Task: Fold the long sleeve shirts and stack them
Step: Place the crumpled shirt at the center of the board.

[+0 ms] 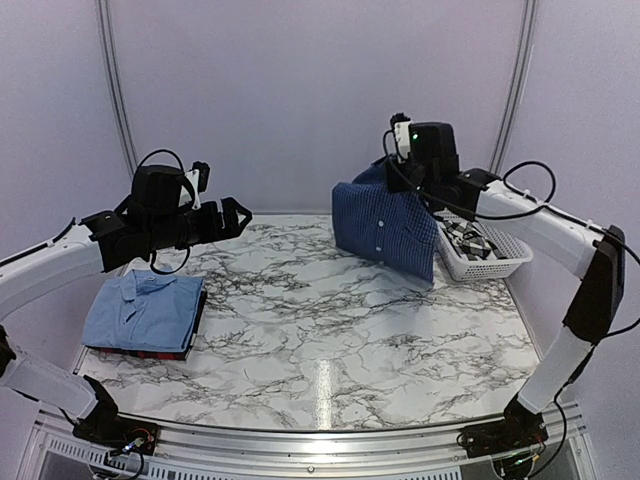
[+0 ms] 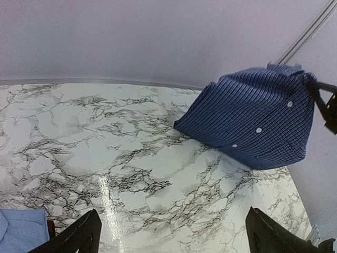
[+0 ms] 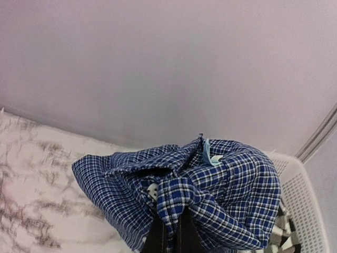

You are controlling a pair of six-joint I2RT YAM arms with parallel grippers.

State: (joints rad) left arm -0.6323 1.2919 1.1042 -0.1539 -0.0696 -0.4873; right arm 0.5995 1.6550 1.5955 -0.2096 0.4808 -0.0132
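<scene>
marble tabletop (image 1: 350, 330), navy shirt (image 1: 385, 225) in right tool (image 1: 425, 192), left tool (image 1: 236, 216) wide

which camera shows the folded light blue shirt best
The top external view: the light blue shirt shows nearly whole there, lying folded. The left wrist view catches only a corner of it, and the right wrist view shows none of it.

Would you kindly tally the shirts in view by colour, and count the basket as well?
navy checked shirt: 1
light blue shirt: 1
dark red shirt: 1 (only an edge shows under the light blue one)
black-and-white checked shirt: 1
white lattice basket: 1
Total: 5
</scene>
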